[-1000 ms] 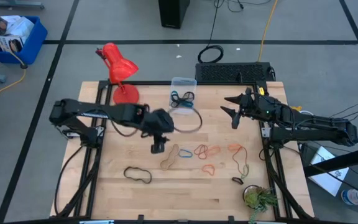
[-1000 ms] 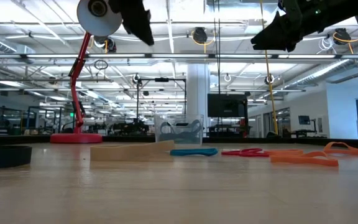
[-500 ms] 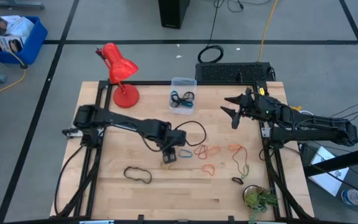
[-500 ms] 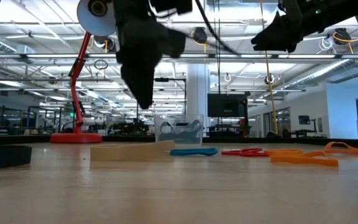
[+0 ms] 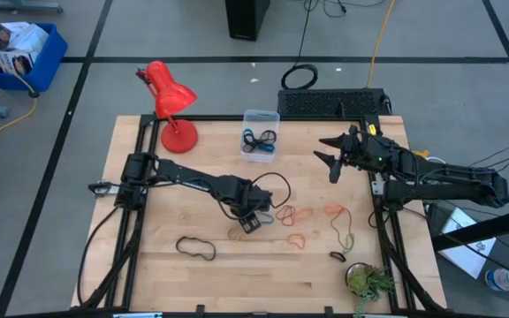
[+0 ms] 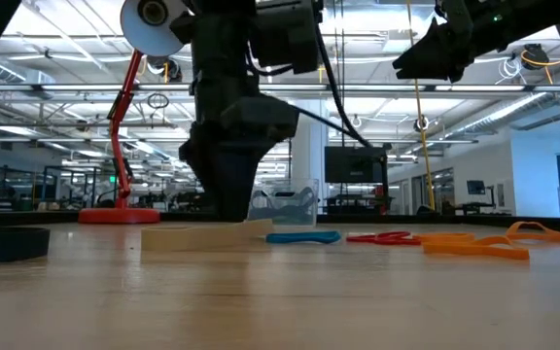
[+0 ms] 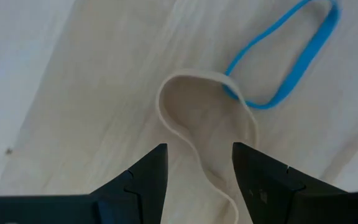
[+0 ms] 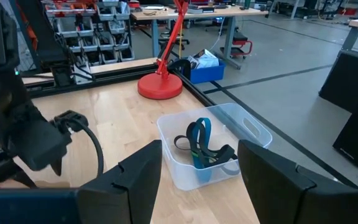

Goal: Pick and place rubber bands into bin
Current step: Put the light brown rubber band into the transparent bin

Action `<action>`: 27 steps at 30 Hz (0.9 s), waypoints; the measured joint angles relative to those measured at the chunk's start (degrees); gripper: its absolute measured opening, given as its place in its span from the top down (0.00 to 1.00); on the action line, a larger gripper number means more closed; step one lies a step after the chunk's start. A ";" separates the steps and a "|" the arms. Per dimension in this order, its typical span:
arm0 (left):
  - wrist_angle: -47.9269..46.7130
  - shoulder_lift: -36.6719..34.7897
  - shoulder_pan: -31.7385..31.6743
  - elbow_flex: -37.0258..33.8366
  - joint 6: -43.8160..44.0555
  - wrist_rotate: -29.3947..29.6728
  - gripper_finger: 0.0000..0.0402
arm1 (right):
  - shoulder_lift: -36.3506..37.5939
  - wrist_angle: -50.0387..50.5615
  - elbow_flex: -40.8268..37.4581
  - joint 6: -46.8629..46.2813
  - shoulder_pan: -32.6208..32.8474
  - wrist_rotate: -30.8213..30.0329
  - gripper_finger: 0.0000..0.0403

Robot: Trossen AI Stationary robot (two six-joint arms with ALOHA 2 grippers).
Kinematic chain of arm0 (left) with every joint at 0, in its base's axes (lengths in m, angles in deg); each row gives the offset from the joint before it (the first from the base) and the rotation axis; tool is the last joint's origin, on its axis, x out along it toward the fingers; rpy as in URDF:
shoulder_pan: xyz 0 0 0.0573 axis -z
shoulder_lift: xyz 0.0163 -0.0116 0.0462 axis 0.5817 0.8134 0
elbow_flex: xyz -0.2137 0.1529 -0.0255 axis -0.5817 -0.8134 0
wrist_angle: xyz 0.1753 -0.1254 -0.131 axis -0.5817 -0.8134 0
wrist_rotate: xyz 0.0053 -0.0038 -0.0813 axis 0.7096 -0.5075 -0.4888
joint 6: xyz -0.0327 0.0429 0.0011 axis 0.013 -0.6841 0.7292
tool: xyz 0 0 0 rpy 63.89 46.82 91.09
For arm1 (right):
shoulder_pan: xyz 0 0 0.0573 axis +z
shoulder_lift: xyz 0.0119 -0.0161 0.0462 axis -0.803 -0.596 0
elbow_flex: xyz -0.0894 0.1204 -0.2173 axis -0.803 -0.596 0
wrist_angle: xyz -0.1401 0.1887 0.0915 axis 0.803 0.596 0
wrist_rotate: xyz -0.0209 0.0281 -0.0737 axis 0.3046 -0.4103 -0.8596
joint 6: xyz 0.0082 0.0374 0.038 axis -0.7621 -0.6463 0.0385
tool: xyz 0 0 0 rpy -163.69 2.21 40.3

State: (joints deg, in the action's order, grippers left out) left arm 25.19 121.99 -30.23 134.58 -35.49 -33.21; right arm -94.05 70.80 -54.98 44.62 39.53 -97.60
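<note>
- The left gripper (image 5: 249, 221) has dropped almost straight down at mid-bench within the last second; its fingers (image 7: 145, 180) are spread, one on each side of the tan band (image 7: 207, 137), nothing pinched yet.
- In the low view that arm's fingertips now reach the wood, where half a second ago they hung above it.
- The tan band stands on its edge, its far end overlapping the blue band (image 7: 288, 59); a close here could drag the blue one along.
- Judged from this, the pick is about to begin: closing is all that is left before lifting.
- More bands lie toward the right edge: red and orange loops (image 5: 294, 215), an olive one (image 5: 345, 228); a black one (image 5: 195, 248) sits nearer the front edge.
- The bin (image 5: 259, 134) stands at the back edge, middle, already holding a few bands.
- The right gripper (image 5: 332, 157) waits spread, high over the right side, unmoved.
</note>
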 joint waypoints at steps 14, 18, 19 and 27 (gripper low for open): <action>-0.47 2.15 -0.13 0.00 0.28 0.48 0.55 | 0.00 -0.02 0.00 0.01 0.00 -0.02 0.48; -0.48 2.15 -0.13 0.00 0.10 0.48 0.65 | 0.00 -0.02 0.00 0.20 0.00 -0.02 0.48; -0.46 2.15 -0.13 0.00 0.11 0.48 0.68 | 0.00 -0.02 0.00 0.20 0.01 -0.02 0.48; -0.44 2.15 -0.22 0.00 -0.48 0.19 0.93 | 0.00 -0.02 0.00 0.44 0.01 -0.02 0.48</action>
State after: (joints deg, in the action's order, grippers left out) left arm 24.76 124.14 -30.45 134.58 -35.96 -33.02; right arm -94.05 70.78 -54.98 45.06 39.54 -97.62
